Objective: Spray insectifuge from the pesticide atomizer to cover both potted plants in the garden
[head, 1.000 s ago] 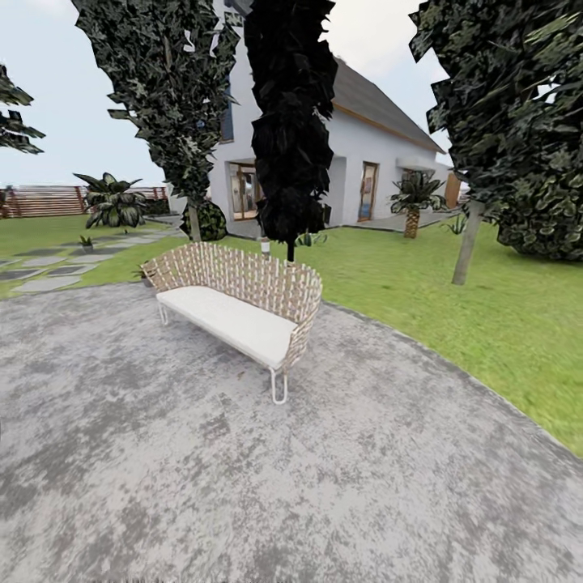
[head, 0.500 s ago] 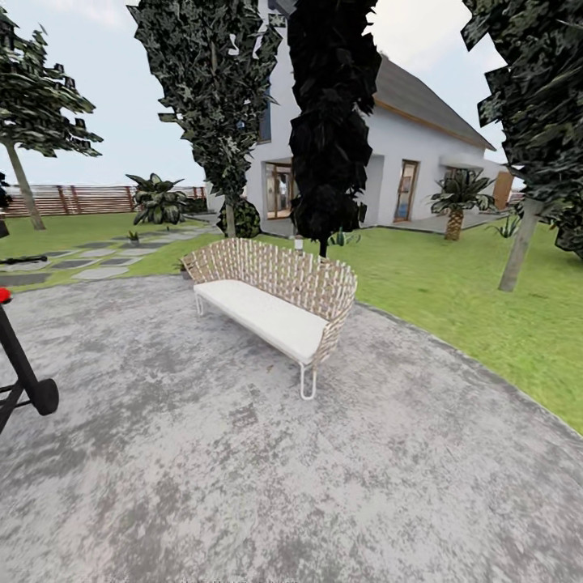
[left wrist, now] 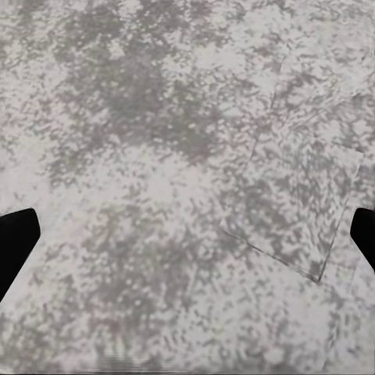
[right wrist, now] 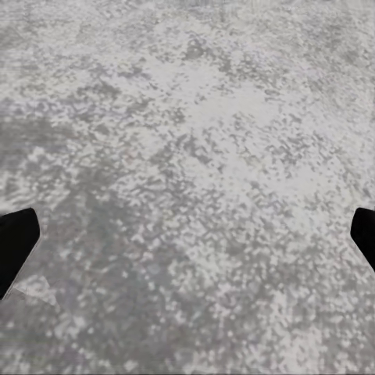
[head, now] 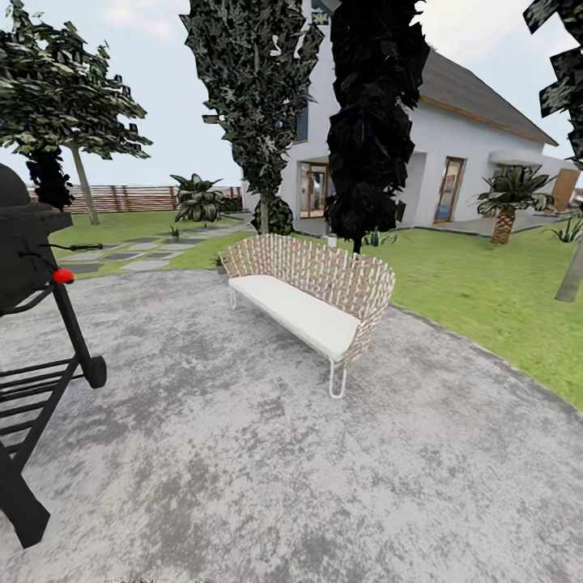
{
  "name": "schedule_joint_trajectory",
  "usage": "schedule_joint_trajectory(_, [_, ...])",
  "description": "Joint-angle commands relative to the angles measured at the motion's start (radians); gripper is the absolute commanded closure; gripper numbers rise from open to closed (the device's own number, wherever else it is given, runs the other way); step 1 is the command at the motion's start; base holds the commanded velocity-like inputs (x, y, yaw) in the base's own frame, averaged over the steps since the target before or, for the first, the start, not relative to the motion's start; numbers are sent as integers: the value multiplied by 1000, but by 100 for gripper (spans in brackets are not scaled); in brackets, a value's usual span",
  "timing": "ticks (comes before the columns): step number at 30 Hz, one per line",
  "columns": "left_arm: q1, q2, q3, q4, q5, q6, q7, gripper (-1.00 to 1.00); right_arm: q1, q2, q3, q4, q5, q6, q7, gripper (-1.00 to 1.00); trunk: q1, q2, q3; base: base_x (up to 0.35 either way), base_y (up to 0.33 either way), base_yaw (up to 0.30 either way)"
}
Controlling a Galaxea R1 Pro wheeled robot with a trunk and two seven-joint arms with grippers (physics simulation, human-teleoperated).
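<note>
The pesticide atomizer is out of view. Far off on the lawn, beside the grey stepping stones (head: 146, 264), stands a small leafy plant (head: 174, 232) that may be one of the potted plants; it is too small to be sure. A second low rosette of green leaves (head: 374, 238) shows behind the bench. My left gripper (left wrist: 187, 242) hangs open over mottled grey paving, its black fingertips (left wrist: 17, 242) wide apart. My right gripper (right wrist: 187, 246) is open too, above the same paving, nothing between its fingertips (right wrist: 16, 242).
A woven bench with a white cushion (head: 312, 304) stands mid-patio. A black wheeled grill (head: 32, 324) with a red knob (head: 62, 276) is close on the left. Trees (head: 374, 121), a big striped-leaf plant (head: 198, 201), a palm (head: 508, 198), the brown fence (head: 138, 197) and a white house lie beyond.
The camera has swung to the left, so the whole picture has shifted right. The black grill has come into view at the left edge; nothing in the scene itself has moved.
</note>
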Motion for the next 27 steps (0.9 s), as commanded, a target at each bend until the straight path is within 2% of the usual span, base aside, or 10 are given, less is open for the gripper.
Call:
schedule_joint_trajectory(1, [-1, -1, 2, 1, 1, -3, 0, -100, 0, 0, 1, 1, 6, -2, -6, -100, 11, -22, -10, 0, 0, 278])
schedule_joint_trajectory(7, [0, -1, 2, 1, 1, -3, 0, -100, 0, 0, 1, -1, 6, -2, -5, -100, 34, -64, -29, 0, 0, 244])
schedule_joint_trajectory(16, [0, -1, 2, 1, 1, -3, 0, -100, 0, 0, 1, -1, 26, -2, -2, -100, 69, -127, -57, 0, 0, 33])
schedule_joint_trajectory(27, [0, -1, 2, 1, 1, -3, 0, -100, 0, 0, 1, -1, 26, -2, -3, -100, 111, -204, -92, 0, 0, 269])
